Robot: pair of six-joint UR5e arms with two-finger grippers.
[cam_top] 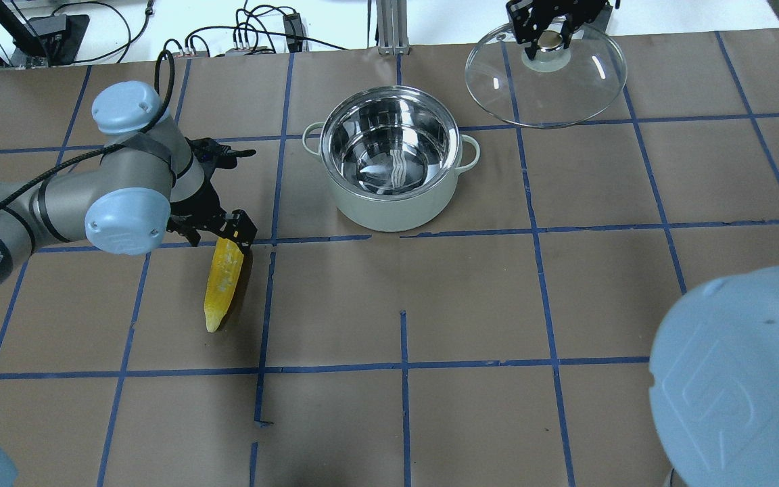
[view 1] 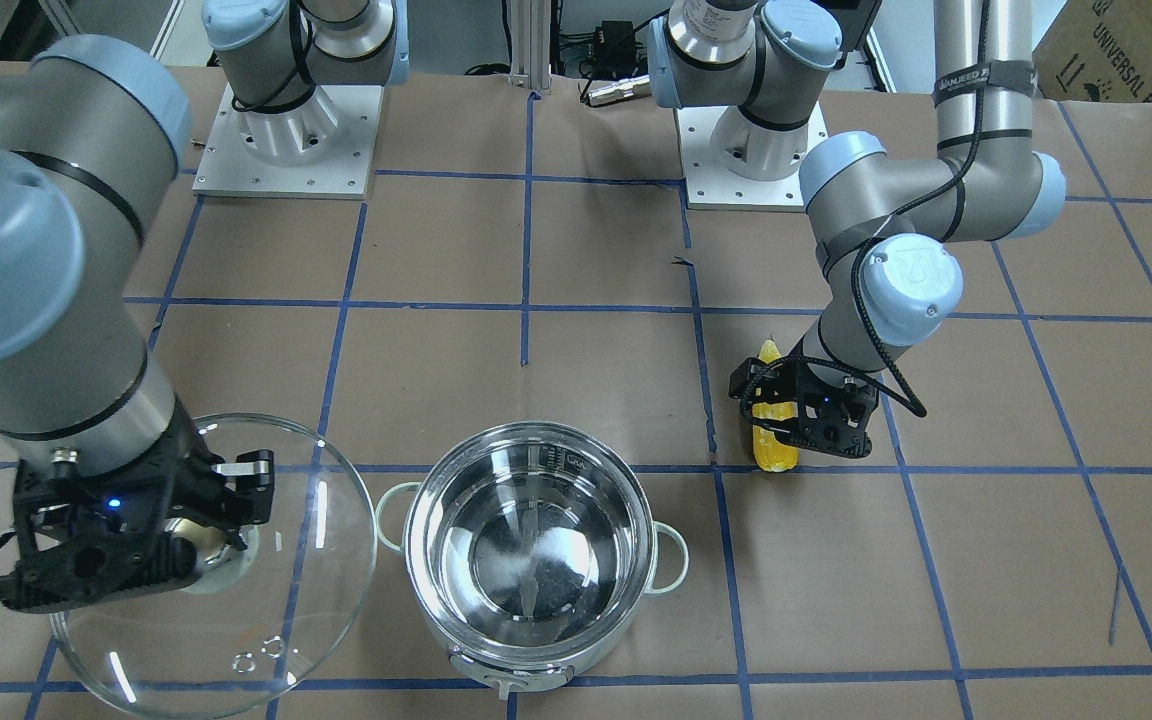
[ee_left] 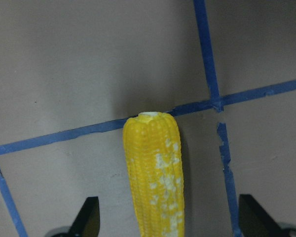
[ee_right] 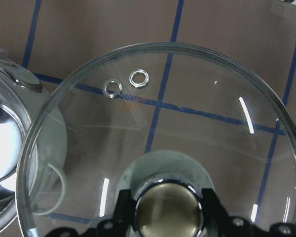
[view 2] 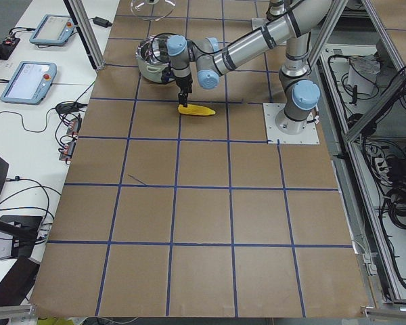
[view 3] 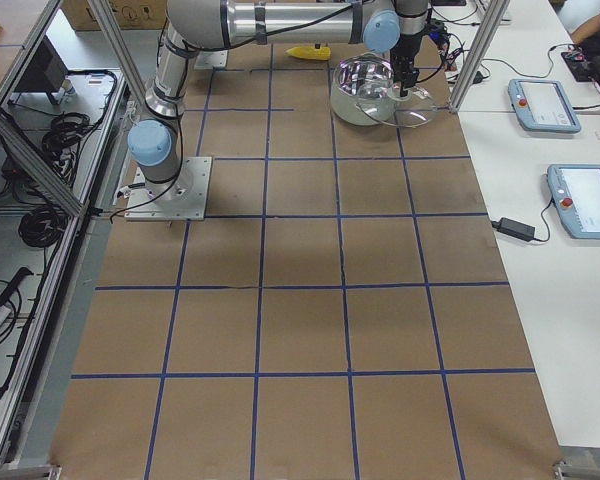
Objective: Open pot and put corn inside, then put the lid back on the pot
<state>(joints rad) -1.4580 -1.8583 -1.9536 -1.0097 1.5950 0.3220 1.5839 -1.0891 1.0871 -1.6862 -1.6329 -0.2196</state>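
Note:
The steel pot (view 1: 420, 560) stands open and empty at the table's middle, also in the overhead view (cam_top: 389, 210). The yellow corn (cam_top: 222, 284) lies flat on the table to its side. My left gripper (cam_top: 232, 233) is low over the corn's blunt end, open. In the left wrist view the corn (ee_left: 153, 168) lies between the two spread fingertips (ee_left: 89, 219). My right gripper (view 1: 211, 520) is shut on the knob of the glass lid (view 1: 236, 620) and holds it beside the pot; the right wrist view shows the lid (ee_right: 187, 123) below the gripper (ee_right: 165, 207).
The table is brown paper with a blue tape grid (cam_top: 403, 233). The two arm bases (view 1: 286, 130) stand at the robot's edge. Cables and a small box (cam_top: 44, 30) lie past the far edge. Tablets (view 3: 545, 100) lie on side benches.

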